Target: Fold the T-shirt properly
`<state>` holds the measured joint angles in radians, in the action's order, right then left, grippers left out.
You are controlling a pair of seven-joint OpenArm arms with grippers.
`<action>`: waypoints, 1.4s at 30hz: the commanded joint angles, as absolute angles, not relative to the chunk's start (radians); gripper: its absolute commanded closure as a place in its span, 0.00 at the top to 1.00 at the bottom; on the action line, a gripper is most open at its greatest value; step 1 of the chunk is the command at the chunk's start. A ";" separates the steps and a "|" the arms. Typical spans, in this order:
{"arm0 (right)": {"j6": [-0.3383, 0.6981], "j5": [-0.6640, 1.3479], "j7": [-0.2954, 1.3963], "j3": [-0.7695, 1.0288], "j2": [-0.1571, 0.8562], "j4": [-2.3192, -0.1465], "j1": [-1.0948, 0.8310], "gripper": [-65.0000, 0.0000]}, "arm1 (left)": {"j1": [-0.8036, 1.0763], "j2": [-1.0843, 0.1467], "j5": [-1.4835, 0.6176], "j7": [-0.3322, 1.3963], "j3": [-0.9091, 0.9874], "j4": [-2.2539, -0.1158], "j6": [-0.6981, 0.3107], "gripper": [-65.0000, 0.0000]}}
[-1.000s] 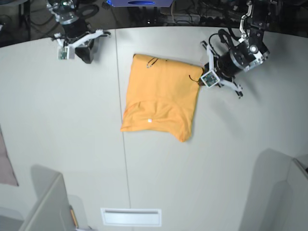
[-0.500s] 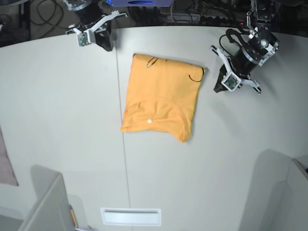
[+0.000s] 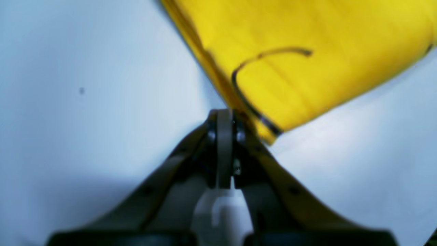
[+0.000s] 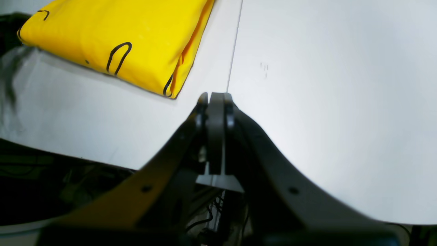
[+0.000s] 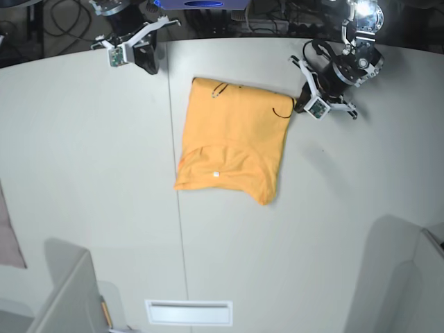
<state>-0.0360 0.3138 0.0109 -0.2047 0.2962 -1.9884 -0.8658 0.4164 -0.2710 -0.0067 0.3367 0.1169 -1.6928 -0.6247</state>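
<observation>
Right now we see the T-shirt (image 5: 232, 144) lying folded into a rough rectangle on the pale table (image 5: 333, 208), close beside our left jaws, clear of our right ones and held by neither. In the base view a small white tag (image 5: 216, 174) shows on its near part, and thin black lines (image 3: 251, 73) run along its far corners.

Our left gripper (image 3: 223, 118) has its jaws pressed together with nothing between them. From its wrist view, a corner of the T-shirt sits just ahead of the tips and to their right, close beside them; the blur keeps us from saying whether cloth and tips touch. In the base view this gripper (image 5: 304, 104) hangs just off the shirt's far corner, over the table.

Our right gripper (image 4: 216, 99) is clenched too, fingers flat against each other and empty. Ahead of its jaws and off to their left lies another corner of the T-shirt (image 4: 119, 37), clearly apart from the tips, with bare table between. A thin seam in the table (image 4: 234, 48) runs straight away from these jaws, past the shirt's edge. In the base view this gripper (image 5: 149, 64) sits at the far table edge, well apart from the cloth.

A pinkish-grey cloth (image 5: 8, 239) shows at the base view's side edge, far from both jaws.
</observation>
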 commanded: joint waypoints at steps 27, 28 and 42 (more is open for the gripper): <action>-0.031 0.315 -0.013 -0.179 0.303 -1.988 -0.908 0.00 | 0.510 -0.252 -0.036 0.309 0.242 -1.821 -0.624 0.00; -0.031 0.317 -0.013 -0.160 0.300 -1.989 -0.923 0.00 | 0.527 -0.259 -0.031 0.309 0.246 -1.844 -0.624 0.00; -0.031 0.315 0.047 -0.102 0.302 -2.000 -1.256 0.00 | 1.050 -0.349 -0.022 0.303 0.242 -1.980 -0.619 0.00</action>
<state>-0.0341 0.3138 0.0662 -0.1020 0.2985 -1.9888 -1.2392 1.0439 -0.3405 -0.0132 0.3183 0.2371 -1.9656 -0.6250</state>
